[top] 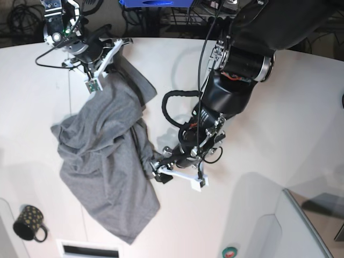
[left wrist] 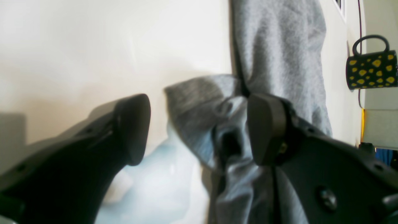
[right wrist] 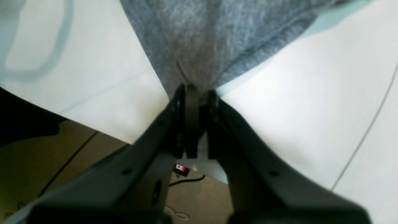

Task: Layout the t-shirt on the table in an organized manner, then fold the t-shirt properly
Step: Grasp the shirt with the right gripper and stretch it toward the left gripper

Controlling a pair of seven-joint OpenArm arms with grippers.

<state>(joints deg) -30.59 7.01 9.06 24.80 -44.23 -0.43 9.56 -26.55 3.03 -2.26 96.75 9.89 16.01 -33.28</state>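
Only container in view: black mug (top: 29,222) with yellow spots, standing on the desk (top: 269,134) near the base view's bottom-left corner, handle side facing right. Its inside isn't visible from either view that shows it, so contents: can't tell. In the left wrist view the mug sits at the right edge, apart from the cloth.

T-shirt (top: 107,161) is a crumpled grey heap on the left half of the desk, stretched from the far-left corner down toward the near edge. One end is lifted off the surface, the rest lies bunched with deep folds.

Right tool (right wrist: 196,93): fingers together, clamped on a pinch of t-shirt fabric; the cloth fans out away from the pinch point. In the base view this arm is at top left, holding the upper end of the shirt.

Left tool (left wrist: 199,127): fingers wide apart, nothing gripped. A rumpled fold of shirt lies between them, up against the right finger (left wrist: 267,130); contact vs. just beside is hard to call.

Hard to make out: sleeves, collar and tag are lost in the folds. Wrist views are blurred close in. The left arm's body hides part of the desk in the base view. Raised white panel (top: 285,226) is cut off at bottom right.
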